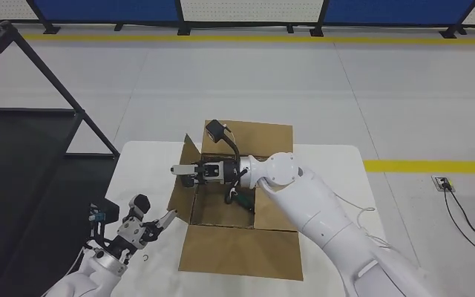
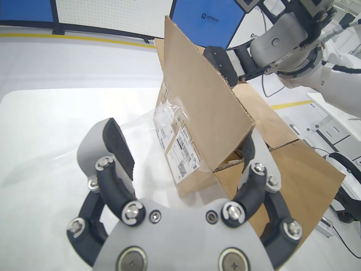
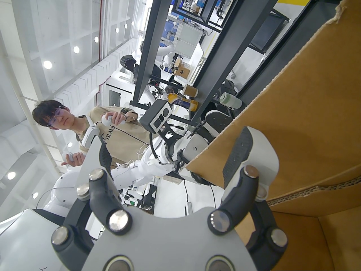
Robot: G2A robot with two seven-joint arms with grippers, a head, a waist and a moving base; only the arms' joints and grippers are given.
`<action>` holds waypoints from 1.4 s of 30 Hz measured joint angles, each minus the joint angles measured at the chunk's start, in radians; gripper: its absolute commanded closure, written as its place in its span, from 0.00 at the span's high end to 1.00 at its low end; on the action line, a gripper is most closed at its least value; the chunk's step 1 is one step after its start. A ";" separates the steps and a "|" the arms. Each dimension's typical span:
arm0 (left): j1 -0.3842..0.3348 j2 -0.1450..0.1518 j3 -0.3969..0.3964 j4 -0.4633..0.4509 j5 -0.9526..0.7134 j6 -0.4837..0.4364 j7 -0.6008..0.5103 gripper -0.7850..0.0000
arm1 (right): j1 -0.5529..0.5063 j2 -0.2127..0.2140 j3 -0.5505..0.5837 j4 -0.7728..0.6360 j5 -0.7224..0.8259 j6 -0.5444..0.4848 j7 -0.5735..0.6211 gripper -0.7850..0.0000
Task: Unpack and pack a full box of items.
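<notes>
An open cardboard box (image 1: 237, 223) stands mid-table with its flaps spread; a dark and green item (image 1: 239, 197) lies inside. The box's left flap (image 2: 203, 97) stands upright. My right gripper (image 1: 182, 170) is at that flap's top edge, open, with the flap's edge (image 3: 208, 159) between its fingers and one pad (image 3: 239, 153) against the cardboard. My left gripper (image 1: 163, 220) is well above the table by the box's near left corner, open and holding nothing (image 2: 183, 148); one fingertip (image 2: 251, 148) is right at the flap's lower corner. Labels (image 2: 180, 148) cover the box's side wall.
A sheet of clear plastic film (image 2: 135, 131) lies on the white table (image 1: 141, 171) beside the box. A black metal rack (image 1: 44, 148) stands off the table's left side. The box's front flap (image 1: 245, 256) lies flat toward the near edge.
</notes>
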 measured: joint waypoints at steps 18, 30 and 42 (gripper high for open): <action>-0.016 -0.018 0.012 -0.015 -0.001 0.012 0.001 1.00 | 0.000 -0.027 0.030 0.048 -0.005 -0.013 0.051 1.00; -0.015 -0.029 -0.001 0.011 -0.004 0.047 -0.006 1.00 | -0.008 -0.033 0.059 0.073 -0.012 -0.031 0.074 1.00; 0.020 -0.037 -0.034 0.040 -0.027 0.048 -0.017 1.00 | -0.033 0.013 0.154 0.084 -0.060 -0.096 0.061 1.00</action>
